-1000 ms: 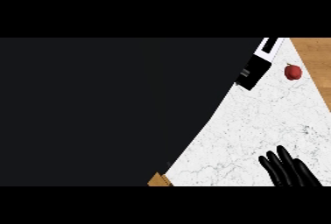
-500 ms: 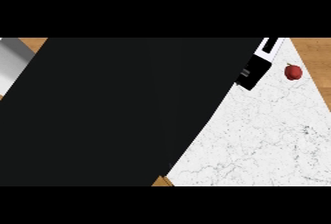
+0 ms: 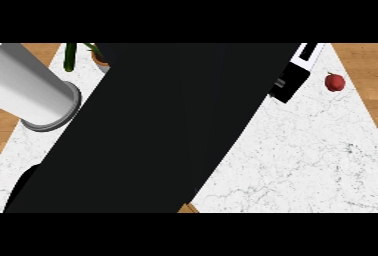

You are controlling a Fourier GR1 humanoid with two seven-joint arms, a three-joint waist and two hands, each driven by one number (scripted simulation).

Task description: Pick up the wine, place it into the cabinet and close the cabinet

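Observation:
A broad black shape (image 3: 170, 130) slants across the middle of the head view from the top to the lower left, hiding most of the white marble counter (image 3: 310, 160). I cannot tell whether it is a cabinet door or part of an arm close to the camera. A grey-white cylinder stands on the counter at the upper left, and its ringed base is beside the black shape's edge. The left hand itself is not distinguishable from that black mass. No wine bottle shows, and no right hand shows.
A red apple (image 3: 334, 82) lies on the counter at the far right. A black-and-white object (image 3: 295, 75) pokes out from behind the black shape at the top right. A potted green plant (image 3: 81, 54) stands at the top left. Wooden floor (image 3: 362, 60) borders the counter.
The black shape has swung rightward off the left side, uncovering the grey-white cylinder, the plant and the left counter. The right hand, seen at the lower right one second ago, has left the view.

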